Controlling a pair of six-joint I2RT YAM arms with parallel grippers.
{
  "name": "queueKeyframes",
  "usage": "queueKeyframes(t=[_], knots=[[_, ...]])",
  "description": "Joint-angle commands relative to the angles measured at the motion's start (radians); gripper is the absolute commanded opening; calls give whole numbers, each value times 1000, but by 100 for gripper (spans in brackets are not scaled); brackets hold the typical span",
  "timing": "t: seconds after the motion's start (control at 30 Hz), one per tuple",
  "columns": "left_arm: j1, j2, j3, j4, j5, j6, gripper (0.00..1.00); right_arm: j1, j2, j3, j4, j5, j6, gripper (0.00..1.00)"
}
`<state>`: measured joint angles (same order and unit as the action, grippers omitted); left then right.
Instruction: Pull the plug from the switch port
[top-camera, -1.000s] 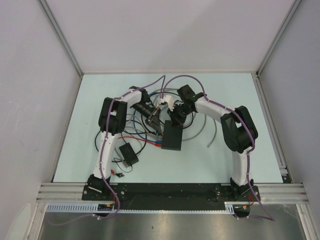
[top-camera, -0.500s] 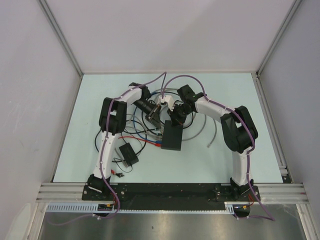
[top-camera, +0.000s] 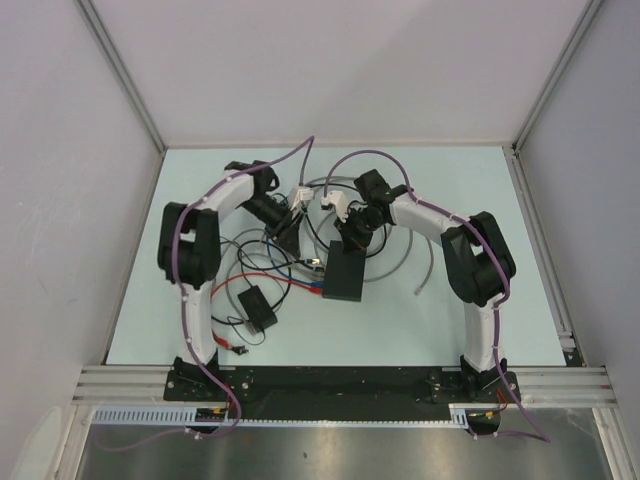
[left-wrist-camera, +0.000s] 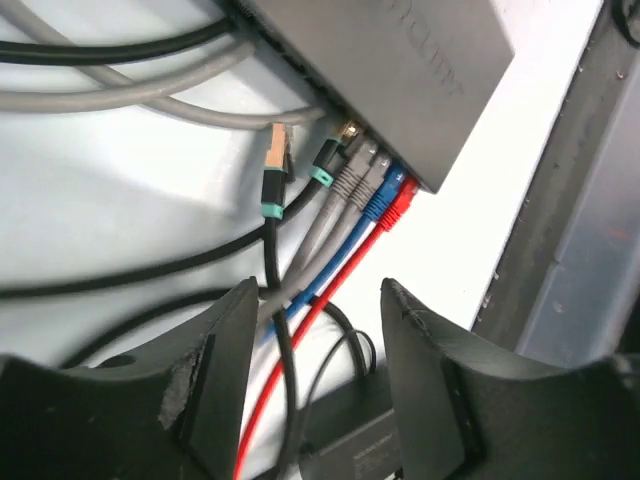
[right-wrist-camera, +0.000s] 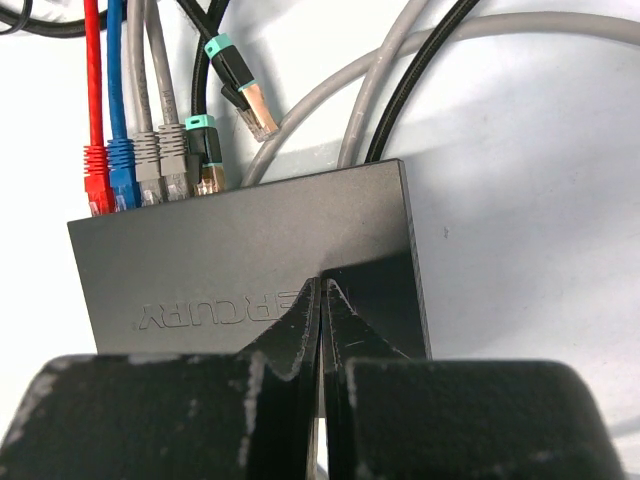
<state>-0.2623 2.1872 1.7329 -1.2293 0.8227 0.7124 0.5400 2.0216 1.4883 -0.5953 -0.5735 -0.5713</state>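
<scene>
Left gripper (left-wrist-camera: 318, 300), wide and empty: I am planning a straight retreat that snags no plugged cables (left-wrist-camera: 365, 195), the freed plug (left-wrist-camera: 272, 160) lying at its 12 o'clock, just clear of the switch port (left-wrist-camera: 345, 125), while the closed right gripper (right-wrist-camera: 320, 300) is bearing on the switch (right-wrist-camera: 250, 260).

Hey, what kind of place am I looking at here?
Probably a robotics lab test cell: plain panel walls enclose a pale table, the left arm and right arm are mounted along an aluminium rail, and a network switch sits among patch cables.
</scene>
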Motion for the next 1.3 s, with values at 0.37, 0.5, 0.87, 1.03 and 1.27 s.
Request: queueKeyframes(t=[0.37, 0.5, 0.87, 1.03, 1.27], knots=[[40, -606, -567, 434, -171, -85, 54, 9, 88, -33, -130, 60, 17, 0], [26, -624, -638, 574, -288, -65, 54, 12, 97, -19, -132, 58, 16, 0], [8, -537, -654, 614, -390, 25, 46, 6, 94, -19, -144, 63, 14, 0], [8, -549, -665, 568, -310, 38, 45, 8, 97, -19, -141, 63, 17, 0], [8, -642, -679, 656, -323, -45, 43, 5, 97, -20, -139, 61, 19, 0]])
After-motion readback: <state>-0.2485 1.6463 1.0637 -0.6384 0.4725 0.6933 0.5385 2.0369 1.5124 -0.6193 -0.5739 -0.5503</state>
